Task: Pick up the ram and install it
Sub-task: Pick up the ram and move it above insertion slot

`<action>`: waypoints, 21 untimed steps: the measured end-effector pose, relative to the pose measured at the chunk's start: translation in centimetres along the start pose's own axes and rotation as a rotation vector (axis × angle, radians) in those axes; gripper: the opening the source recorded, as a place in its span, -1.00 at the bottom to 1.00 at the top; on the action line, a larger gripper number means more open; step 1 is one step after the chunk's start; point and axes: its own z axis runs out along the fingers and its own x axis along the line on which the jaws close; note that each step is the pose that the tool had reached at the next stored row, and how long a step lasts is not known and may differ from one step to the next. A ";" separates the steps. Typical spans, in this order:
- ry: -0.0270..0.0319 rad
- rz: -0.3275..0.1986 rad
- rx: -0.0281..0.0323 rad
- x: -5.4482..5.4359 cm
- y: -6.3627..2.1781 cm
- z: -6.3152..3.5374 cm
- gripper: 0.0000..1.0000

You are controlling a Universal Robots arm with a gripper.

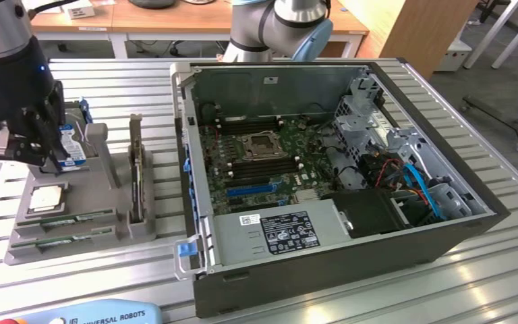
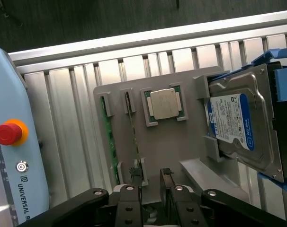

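Two green ram sticks stand on edge in slots of the grey holder tray (image 1: 25, 253): one ram (image 2: 108, 137) nearer the tray's edge, a second (image 2: 132, 127) beside it. In the exterior view they lie at the tray's front (image 1: 65, 219). My gripper (image 2: 150, 174) hovers over the tray, open, with nothing between its fingers. One fingertip (image 2: 134, 171) hangs above the end of the second ram stick. In the exterior view the gripper (image 1: 25, 148) is above the tray's back part. The open computer case (image 1: 331, 155) shows the motherboard with its dark memory slots (image 1: 257, 165) beside the processor socket (image 1: 261, 145).
The tray also holds a square silver processor chip (image 2: 163, 104), a hard drive (image 2: 233, 127) in a blue bracket and an upright dark expansion card (image 1: 135, 175). A teach pendant with a red stop button (image 2: 8, 133) lies beside the tray on the slatted table (image 1: 106, 88).
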 end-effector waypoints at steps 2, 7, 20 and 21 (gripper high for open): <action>0.0001 0.000 0.0000 0.0 -0.01 0.23 -0.41; 0.0002 0.000 0.0001 0.0 -0.02 0.74 -0.41; 0.0006 0.000 0.0001 0.0 -0.05 1.79 -0.41; 0.0007 0.000 0.0001 0.0 -0.05 1.94 -0.41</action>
